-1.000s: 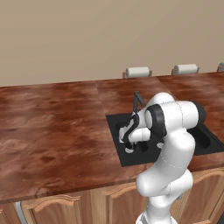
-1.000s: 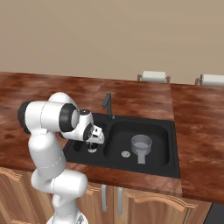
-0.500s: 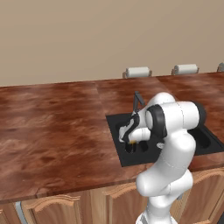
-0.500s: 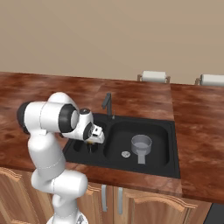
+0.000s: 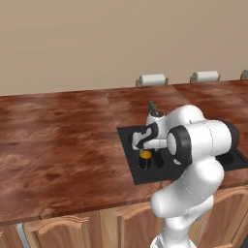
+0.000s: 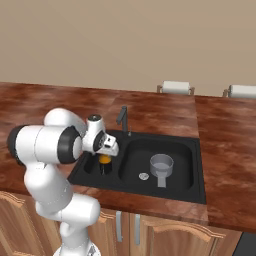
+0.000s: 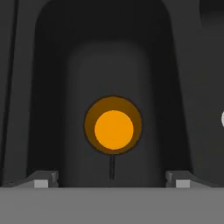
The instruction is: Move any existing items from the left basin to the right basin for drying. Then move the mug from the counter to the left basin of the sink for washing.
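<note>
Black and orange-topped, the mug (image 7: 113, 125) stands upright in the left basin (image 6: 90, 167) under the gripper (image 7: 113, 180), whose fingers sit apart and clear of it; it looks small, light, rigid and smooth-sided, best pinched across its round wall.

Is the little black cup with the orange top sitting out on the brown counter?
No, the tiny black mug with the orange-yellow top stands down inside the narrower left basin of the black sink, under the claw.
</note>
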### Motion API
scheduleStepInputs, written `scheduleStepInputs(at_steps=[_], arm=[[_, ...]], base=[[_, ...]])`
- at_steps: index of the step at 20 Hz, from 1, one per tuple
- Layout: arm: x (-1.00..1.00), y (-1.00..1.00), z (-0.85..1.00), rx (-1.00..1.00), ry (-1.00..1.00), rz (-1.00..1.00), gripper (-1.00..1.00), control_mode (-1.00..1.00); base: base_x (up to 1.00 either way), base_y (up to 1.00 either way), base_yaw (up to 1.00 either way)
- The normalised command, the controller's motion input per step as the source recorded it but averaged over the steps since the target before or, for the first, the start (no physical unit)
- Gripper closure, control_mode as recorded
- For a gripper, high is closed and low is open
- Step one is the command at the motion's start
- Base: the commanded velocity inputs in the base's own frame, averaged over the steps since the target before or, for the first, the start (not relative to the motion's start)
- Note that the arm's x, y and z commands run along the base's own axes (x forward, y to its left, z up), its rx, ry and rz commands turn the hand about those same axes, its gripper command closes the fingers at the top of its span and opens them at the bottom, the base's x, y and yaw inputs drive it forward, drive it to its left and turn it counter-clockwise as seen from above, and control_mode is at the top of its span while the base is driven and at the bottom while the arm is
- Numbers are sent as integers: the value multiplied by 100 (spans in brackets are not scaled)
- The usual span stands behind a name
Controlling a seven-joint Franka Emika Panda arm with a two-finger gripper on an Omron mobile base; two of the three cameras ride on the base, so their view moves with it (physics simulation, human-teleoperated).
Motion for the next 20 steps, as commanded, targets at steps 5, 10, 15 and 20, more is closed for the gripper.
scheduleStepInputs(at_steps=[5, 10, 15, 20], arm=[[-1, 30, 77, -2, 0, 0, -100, -100], [0, 65, 66, 0, 0, 0, -100, -100], [0, 100, 37, 0, 0, 0, -100, -100], [0, 99, 13, 0, 0, 1, -100, -100]], base=[[0, 0, 0], [0, 0, 0], [0, 0, 0], [0, 0, 0]])
